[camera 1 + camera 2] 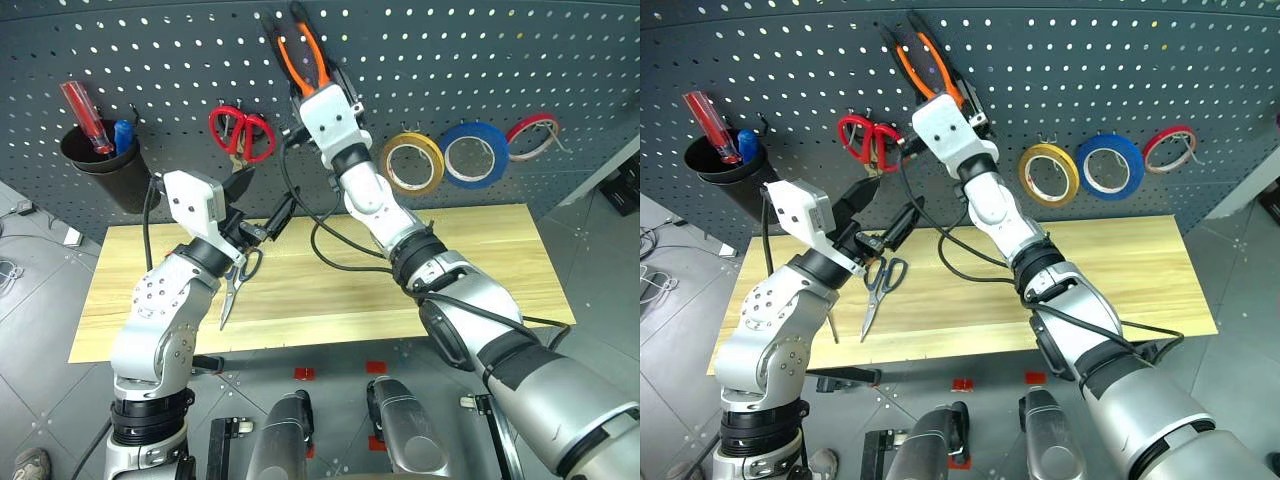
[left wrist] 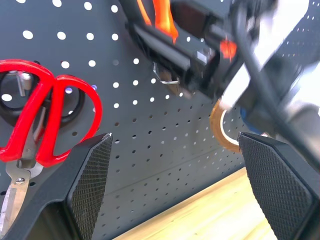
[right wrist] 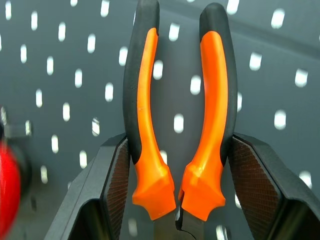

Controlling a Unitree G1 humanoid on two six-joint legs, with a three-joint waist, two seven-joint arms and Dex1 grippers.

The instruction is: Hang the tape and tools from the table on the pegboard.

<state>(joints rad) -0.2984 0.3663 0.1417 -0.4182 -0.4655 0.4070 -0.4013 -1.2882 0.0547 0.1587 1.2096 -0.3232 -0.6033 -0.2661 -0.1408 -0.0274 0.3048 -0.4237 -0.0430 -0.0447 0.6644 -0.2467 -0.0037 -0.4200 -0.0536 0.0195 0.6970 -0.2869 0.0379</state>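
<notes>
My right gripper (image 3: 177, 200) is clamped on the pliers (image 3: 177, 115), one textured pad against the outside of each handle. The handles run up past my fingertips, close in front of the pegboard (image 1: 450, 60). The pliers are not yet on a hook, as far as I can judge.

My left gripper (image 2: 175, 170) stands spread wide and holds nothing. Beyond its fingertips, on the board, hang the red-handled scissors (image 2: 40, 115).

Progress, judged from the present layout:
- Done: the yellowish tape (image 1: 412, 162) hangs on the board, below and outboard of my right fingers, next to a blue roll (image 1: 475, 154) and a red roll (image 1: 533, 135).
- In hand: the pliers.
- Left: the dark-handled scissors (image 1: 880, 285) lie flat on the table (image 1: 480, 260), just beneath my left fingers. I cannot locate the small screwdriver.

Materials:
- Pliers handles: smooth orange plastic with black outer strips, curved, flaring at the joint.
- Finger pads: black, with fine cross-hatching.
- Board: matte dark grey, with regular rows of small holes.
- Table: pale wood grain, flat.
</notes>
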